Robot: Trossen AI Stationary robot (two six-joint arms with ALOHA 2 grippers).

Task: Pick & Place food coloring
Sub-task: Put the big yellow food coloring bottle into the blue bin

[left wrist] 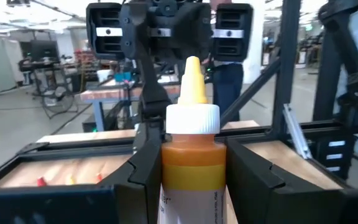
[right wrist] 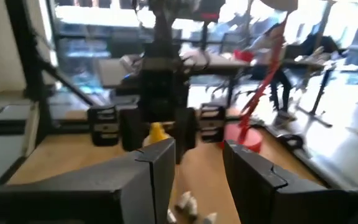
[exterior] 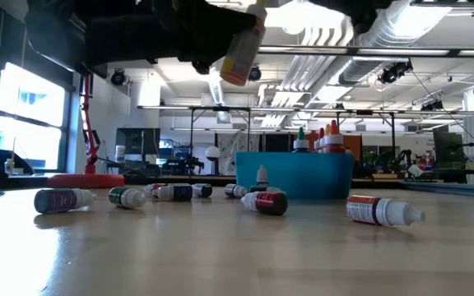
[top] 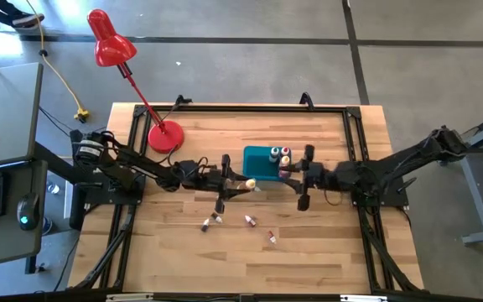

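My left gripper (top: 243,184) hovers over the middle of the table, just near of the blue bin (top: 258,168), shut on a yellow-orange food coloring bottle (left wrist: 191,149) with a white collar and a yellow tip. The low view shows this bottle (exterior: 241,48) high above the tabletop. Several bottles stand in the bin (exterior: 323,140). Others lie on their sides on the wood (top: 212,221) (top: 249,221) (top: 271,239), and in the low view (exterior: 263,201) (exterior: 381,210). My right gripper (right wrist: 197,158) is open and empty, facing the left one from beside the bin's right end (top: 296,176). My left gripper pinches the bottle's orange body (left wrist: 191,171), just below the white collar, between its two fingers (left wrist: 145,168). The fingers come roughly level from the table's left and clamp across the bottle, whose cap end sticks up above them. The bottle is lifted clear, tilted.
A red desk lamp stands on its round base (top: 164,136) at the table's far left, its arm slanting up to the head (top: 107,38). A black frame rail (top: 250,109) runs along the far and side edges. Bare wood lies toward the near edge (top: 241,268).
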